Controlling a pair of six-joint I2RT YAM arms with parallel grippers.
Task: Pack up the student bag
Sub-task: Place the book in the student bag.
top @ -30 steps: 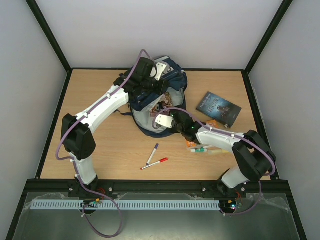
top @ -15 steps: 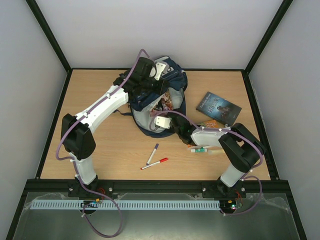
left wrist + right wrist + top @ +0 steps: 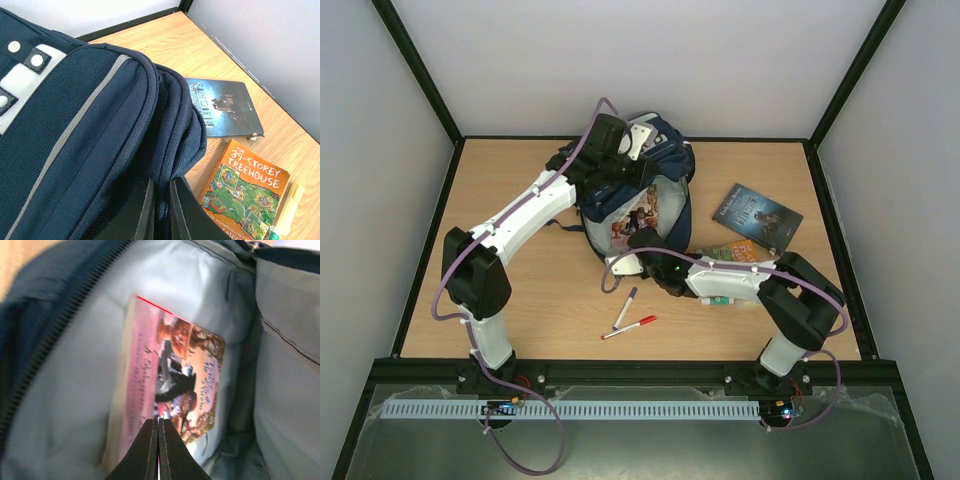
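The navy student bag point(image 3: 665, 165) lies at the back middle of the table with its mouth open toward the arms. My left gripper point(image 3: 620, 165) is shut on a fold of the bag's upper edge point(image 3: 165, 150) and holds it up; the fabric sits between the fingers point(image 3: 146, 210). A pink-covered book point(image 3: 638, 212) lies inside the bag against the grey lining point(image 3: 75, 390) and also shows in the right wrist view point(image 3: 175, 375). My right gripper point(image 3: 640, 242) is at the bag's mouth, its jaws closed together and pointing at that book point(image 3: 159, 421).
A dark book point(image 3: 756, 213) and an orange "39-Storey Treehouse" book point(image 3: 740, 250) lie right of the bag, both also in the left wrist view point(image 3: 225, 107) point(image 3: 245, 192). A green-capped stick point(image 3: 718, 298) lies by the right forearm. A purple pen point(image 3: 626, 305) and a red pen point(image 3: 630, 326) lie in front.
My right wrist has shifted slightly to the front and to the left, still at the bag's mouth. The pink book now shows plainly inside the open bag. The left gripper has kept its hold.
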